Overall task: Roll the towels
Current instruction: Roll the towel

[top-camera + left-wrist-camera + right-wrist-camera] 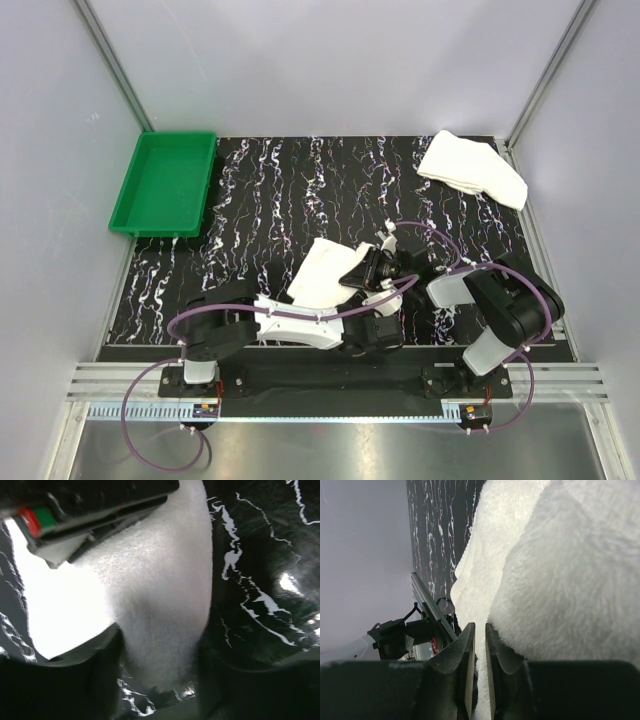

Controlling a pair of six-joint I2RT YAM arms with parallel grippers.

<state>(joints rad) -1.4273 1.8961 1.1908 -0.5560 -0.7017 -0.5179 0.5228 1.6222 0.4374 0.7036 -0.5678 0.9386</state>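
One white towel (pixel 322 270) lies partly folded on the black marbled mat, near the front centre. My left gripper (pixel 352 296) reaches it from the near side. In the left wrist view a thick fold of the towel (pixel 160 595) fills the gap between the jaws of that gripper (pixel 160 675). My right gripper (pixel 354 262) comes in from the right. In the right wrist view it (pixel 480 640) is nearly closed around a thin layer of the towel (pixel 560 570), whose bulk rises beside it. The second white towel (pixel 472 168) lies crumpled at the far right.
A green plastic tray (pixel 165 182) stands at the far left corner of the mat. Grey walls and aluminium posts enclose the table. The right gripper's body (pixel 95 515) shows close above the towel in the left wrist view.
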